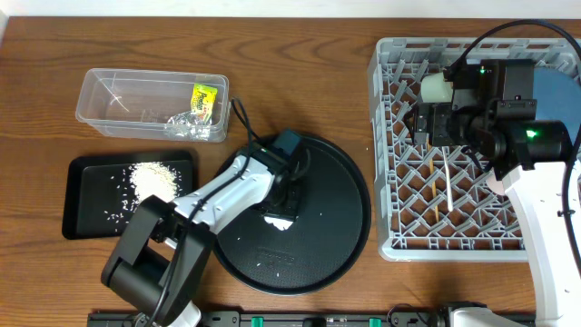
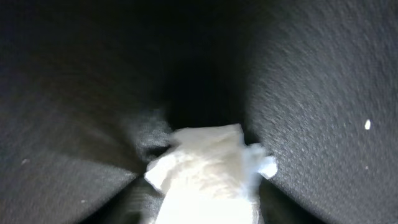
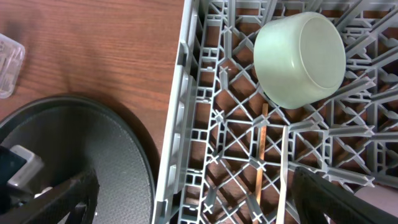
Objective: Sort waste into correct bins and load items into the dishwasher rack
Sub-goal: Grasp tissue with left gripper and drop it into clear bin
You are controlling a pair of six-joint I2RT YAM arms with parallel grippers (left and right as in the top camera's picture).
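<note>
Your left fingers point(image 1: 287, 202) straddle the crumpled white tissue point(image 2: 205, 168), soft and creased, on the matte, finely grained round black tray point(image 1: 345, 227). You cannot tell whether they pinch it. Your right fingers point(image 3: 56, 199) stand wide apart, holding nothing, over the left edge of the grey lattice rack point(image 3: 186, 93). Beyond them the smooth mint-green bowl point(image 3: 301, 59) sits tilted among the pegs, with a thin wooden chopstick point(image 3: 261, 155) just beside it. At the far left of the wooden worktop point(image 1: 54, 45), the clear tub point(image 1: 118, 100) holds the yellow-green packet point(image 1: 207, 95). Nearer, loose rice point(image 1: 154, 177) heaps in the shallow black tray point(image 1: 82, 195).
</note>
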